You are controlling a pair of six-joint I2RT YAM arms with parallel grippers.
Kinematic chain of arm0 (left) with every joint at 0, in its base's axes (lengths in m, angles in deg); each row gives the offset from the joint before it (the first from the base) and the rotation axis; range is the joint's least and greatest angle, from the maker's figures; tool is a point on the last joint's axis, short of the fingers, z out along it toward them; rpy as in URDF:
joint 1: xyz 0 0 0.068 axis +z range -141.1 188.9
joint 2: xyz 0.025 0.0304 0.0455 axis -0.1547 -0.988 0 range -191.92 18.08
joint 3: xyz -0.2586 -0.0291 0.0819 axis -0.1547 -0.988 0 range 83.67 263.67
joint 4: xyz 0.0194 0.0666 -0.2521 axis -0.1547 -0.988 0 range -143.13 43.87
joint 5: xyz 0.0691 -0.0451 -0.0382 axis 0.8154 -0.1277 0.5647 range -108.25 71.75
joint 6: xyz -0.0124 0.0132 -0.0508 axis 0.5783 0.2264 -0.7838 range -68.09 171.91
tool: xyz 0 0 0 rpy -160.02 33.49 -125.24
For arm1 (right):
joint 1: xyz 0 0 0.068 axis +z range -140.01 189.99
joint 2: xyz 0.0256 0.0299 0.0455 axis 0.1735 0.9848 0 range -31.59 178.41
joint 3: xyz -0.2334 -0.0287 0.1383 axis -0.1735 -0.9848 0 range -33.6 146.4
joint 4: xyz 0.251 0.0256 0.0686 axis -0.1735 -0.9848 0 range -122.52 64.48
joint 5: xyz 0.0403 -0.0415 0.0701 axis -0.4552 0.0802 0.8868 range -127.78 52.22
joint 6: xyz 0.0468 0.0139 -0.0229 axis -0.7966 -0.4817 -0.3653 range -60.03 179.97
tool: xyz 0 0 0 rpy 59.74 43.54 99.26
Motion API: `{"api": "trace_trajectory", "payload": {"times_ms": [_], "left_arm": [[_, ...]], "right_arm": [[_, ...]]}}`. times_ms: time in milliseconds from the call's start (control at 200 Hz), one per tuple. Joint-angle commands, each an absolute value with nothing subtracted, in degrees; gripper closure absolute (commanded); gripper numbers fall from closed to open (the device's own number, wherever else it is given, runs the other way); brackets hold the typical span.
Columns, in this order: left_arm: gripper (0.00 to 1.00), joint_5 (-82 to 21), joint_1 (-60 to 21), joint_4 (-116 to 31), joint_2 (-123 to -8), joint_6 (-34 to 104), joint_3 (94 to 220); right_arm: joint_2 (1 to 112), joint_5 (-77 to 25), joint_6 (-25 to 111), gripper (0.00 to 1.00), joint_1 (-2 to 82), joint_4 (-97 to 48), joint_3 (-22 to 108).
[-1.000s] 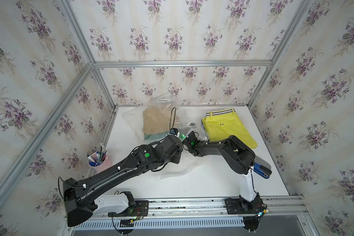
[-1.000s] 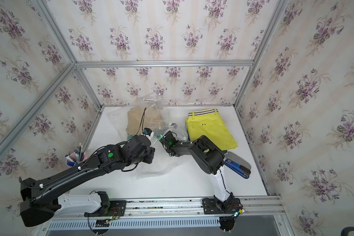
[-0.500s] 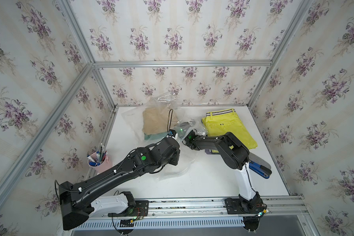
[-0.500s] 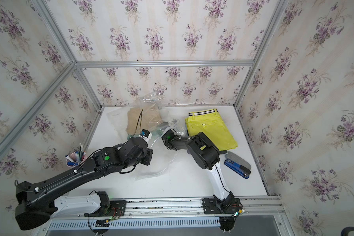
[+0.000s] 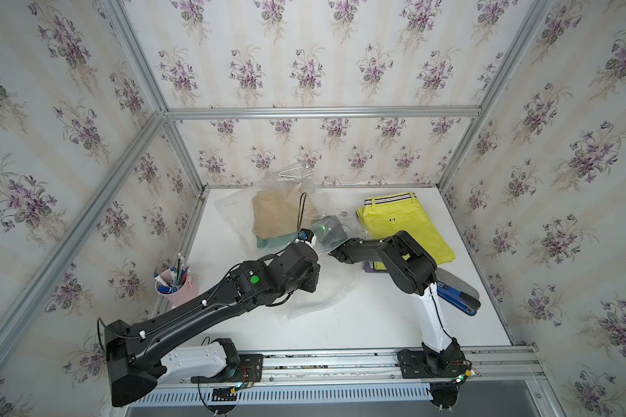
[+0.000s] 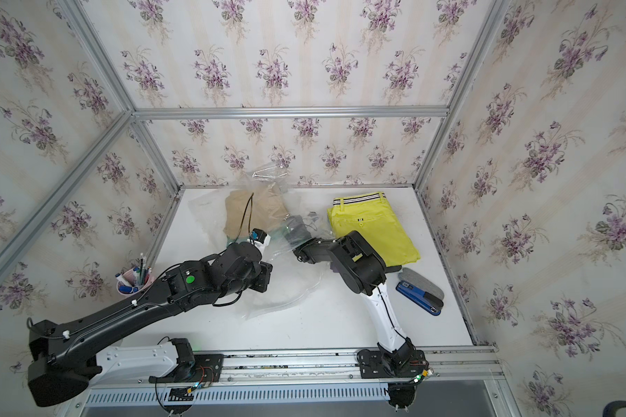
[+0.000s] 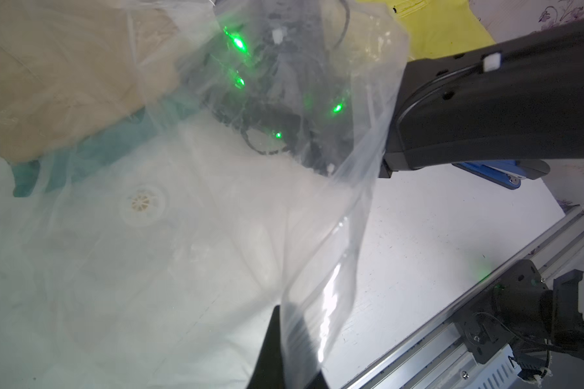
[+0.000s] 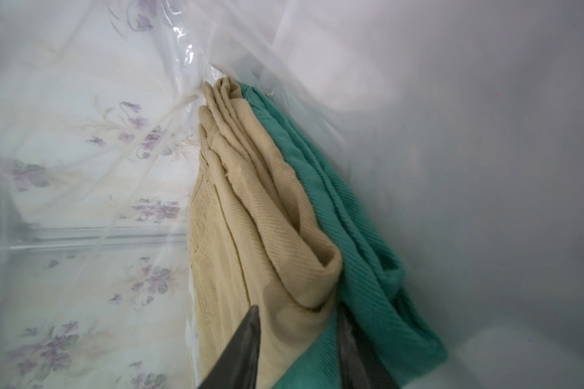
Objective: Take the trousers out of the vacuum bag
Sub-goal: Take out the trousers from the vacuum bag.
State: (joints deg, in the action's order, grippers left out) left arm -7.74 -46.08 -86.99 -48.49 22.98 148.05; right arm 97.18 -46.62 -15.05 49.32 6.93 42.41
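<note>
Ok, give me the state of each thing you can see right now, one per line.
vacuum bag: mouth open, crumpled on the table
tan trousers: folded, inside the bag, on the teal pair
teal trousers: folded, inside the bag
yellow-green trousers: out of the bag, flat on the table
left gripper: shut on the bag's edge
right gripper: inside the bag, jaws astride the tan fold, grip unclear

The right wrist view's edge cuts off the right gripper (image 8: 297,313), leaving two dark fingers (image 8: 243,347). Whether they pinch the tan trousers (image 8: 250,219) lying between the jaws cannot be told. Both top views give it as a dark blur behind the vacuum bag (image 5: 322,299). The left gripper (image 7: 289,340), veiled by plastic, is cropped too.
</note>
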Motion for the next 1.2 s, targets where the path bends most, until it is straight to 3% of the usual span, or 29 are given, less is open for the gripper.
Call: {"api": "trace_trajectory", "payload": {"times_ms": [0,395,989,1084,1194], "left_arm": [[1.00,-7.8,-46.1,-87.5,-49.0,23.3,148.1],[1.00,-7.4,-46.1,-87.2,-50.0,23.2,148.3],[1.00,-6.6,-46.1,-87.5,-50.1,22.9,148.1],[1.00,-6.3,-46.1,-87.6,-50.0,22.8,148.0],[1.00,-5.4,-46.1,-87.8,-49.9,22.7,147.8]], "right_arm": [[97.7,-45.2,-15.5,0.62,48.6,12.1,42.1],[99.1,-40.6,-16.0,0.60,47.6,19.3,41.4],[101.8,-46.6,-16.6,0.52,47.5,1.5,50.3],[102.9,-45.9,-16.6,0.55,47.3,1.7,51.6],[103.6,-44.4,-15.7,0.67,47.1,3.7,52.3]]}}
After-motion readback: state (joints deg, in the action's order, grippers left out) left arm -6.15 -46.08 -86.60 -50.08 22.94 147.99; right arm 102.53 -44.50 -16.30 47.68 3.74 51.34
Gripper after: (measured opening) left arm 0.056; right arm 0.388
